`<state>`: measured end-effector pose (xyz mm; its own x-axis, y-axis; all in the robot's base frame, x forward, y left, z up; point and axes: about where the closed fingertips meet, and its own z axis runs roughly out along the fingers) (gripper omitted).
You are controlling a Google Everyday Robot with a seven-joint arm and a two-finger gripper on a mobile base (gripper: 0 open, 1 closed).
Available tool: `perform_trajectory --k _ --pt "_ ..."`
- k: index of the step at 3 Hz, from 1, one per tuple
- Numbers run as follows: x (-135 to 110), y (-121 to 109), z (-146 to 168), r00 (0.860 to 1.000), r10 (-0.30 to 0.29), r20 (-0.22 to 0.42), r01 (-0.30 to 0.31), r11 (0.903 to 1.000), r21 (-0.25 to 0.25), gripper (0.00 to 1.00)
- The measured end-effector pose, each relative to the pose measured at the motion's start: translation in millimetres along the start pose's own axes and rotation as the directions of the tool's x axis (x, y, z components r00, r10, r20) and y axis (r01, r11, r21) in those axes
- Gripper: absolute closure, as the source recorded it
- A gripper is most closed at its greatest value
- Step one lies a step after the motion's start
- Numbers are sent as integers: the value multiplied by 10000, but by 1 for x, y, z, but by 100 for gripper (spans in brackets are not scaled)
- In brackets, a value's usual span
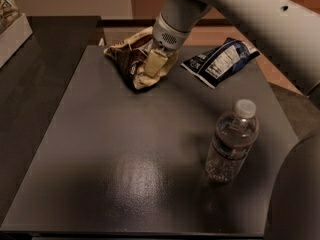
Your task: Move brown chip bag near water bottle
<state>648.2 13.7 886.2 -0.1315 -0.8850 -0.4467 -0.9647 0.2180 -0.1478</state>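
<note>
While clamped on brown chip bag (125, 60) by gripper (152, 66), far and left of centre on table (100, 154), sits well apart from water bottle (231, 144), near right; probably needs a diagonal carry there.

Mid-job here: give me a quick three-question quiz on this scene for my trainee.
1. True or false: the water bottle lies on its side on the table.
2. The gripper is clamped on: A) the bottle's cap, B) the brown chip bag, C) nothing.
3. Fill in: in the picture, the dark blue bag lies to the ____ of the brown chip bag.
Key: 1 false, it stands upright; 2 B; 3 right.
</note>
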Motion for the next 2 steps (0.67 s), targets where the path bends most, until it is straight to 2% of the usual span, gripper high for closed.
perform_trajectory --k 1,2 --pt "7 7 -29 9935 -1121 184 1124 9936 -123 100" --pt "24 12 -49 9698 -2403 415 2421 9692 -454 100"
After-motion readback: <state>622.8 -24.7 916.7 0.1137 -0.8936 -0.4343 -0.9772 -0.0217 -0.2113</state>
